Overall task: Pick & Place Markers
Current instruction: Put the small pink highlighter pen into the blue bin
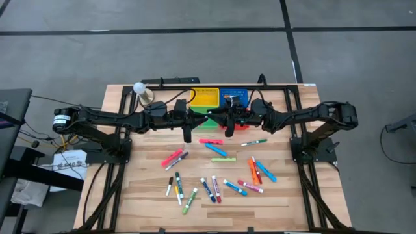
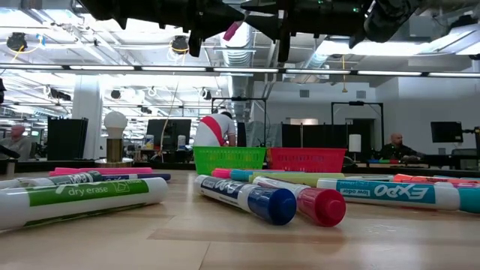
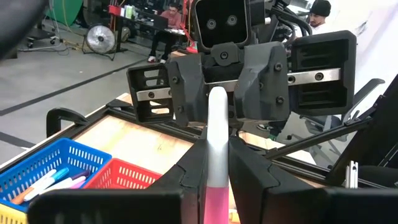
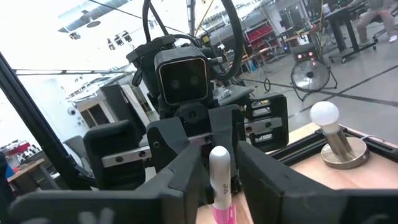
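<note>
Above the table's upper centre, the left tool (image 3: 216, 171) pinches a light, stiff, slick pink marker (image 3: 217, 146) mid-barrel, while the right tool (image 4: 219, 171) seemingly closes on its white end.

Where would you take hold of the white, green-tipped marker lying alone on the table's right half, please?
Grip the white marker at the middle of its barrel, coming straight down from above with the tool's fingers across its width. It lies flat on the table, with bare wood along both long sides, so nothing should crowd the fingers.
</note>
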`<state>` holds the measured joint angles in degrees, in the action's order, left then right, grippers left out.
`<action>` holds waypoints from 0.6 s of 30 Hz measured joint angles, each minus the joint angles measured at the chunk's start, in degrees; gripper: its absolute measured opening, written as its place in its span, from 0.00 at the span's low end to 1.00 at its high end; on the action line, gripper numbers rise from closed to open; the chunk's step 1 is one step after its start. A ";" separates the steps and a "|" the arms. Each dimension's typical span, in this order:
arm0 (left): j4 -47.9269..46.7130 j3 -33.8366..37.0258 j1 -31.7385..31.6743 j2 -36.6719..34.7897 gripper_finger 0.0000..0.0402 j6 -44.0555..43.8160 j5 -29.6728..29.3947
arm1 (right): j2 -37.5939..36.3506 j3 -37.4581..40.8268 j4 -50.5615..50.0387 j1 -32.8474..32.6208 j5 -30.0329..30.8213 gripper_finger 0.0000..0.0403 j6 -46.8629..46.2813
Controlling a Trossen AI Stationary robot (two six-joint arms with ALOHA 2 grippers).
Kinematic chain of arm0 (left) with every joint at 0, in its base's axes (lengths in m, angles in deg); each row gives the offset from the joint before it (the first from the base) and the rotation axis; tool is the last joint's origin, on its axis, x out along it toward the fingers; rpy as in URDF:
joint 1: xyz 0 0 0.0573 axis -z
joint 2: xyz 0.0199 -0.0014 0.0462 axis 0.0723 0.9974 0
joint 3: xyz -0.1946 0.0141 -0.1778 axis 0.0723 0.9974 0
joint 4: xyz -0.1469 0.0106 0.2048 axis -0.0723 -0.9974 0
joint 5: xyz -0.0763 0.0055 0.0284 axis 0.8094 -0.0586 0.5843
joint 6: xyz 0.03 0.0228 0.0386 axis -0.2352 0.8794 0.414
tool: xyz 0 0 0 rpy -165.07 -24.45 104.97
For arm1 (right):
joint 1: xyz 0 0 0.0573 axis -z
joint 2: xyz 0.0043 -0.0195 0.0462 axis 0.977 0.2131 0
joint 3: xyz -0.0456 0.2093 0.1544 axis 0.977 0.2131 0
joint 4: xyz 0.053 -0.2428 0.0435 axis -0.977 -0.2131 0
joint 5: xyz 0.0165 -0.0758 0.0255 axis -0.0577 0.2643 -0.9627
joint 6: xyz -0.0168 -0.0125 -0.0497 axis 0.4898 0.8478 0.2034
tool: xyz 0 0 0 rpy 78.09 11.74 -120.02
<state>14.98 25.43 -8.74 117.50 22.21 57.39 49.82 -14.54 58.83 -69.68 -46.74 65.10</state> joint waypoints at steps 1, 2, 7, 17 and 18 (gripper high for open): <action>0.00 0.00 0.00 0.00 0.13 0.00 0.00 | 0.00 -0.01 -0.02 0.00 0.00 0.20 0.01; 0.00 0.00 0.00 0.00 0.13 0.00 0.00 | 0.00 -0.01 -0.02 0.00 -0.02 0.18 0.07; 0.00 0.00 -0.02 0.00 0.13 -0.14 -0.04 | 0.00 0.00 -0.02 0.00 -0.01 0.07 1.25; -0.27 0.01 -0.02 0.00 0.14 -0.06 -0.12 | 0.00 -0.01 -0.90 0.00 1.36 0.09 1.13; -0.31 0.02 -0.02 0.02 0.15 -0.01 -0.50 | 0.00 -0.01 -1.04 0.02 1.50 0.09 1.05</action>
<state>14.67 25.45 -8.76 117.52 22.19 56.89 49.82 -14.55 57.79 -69.66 -45.24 66.15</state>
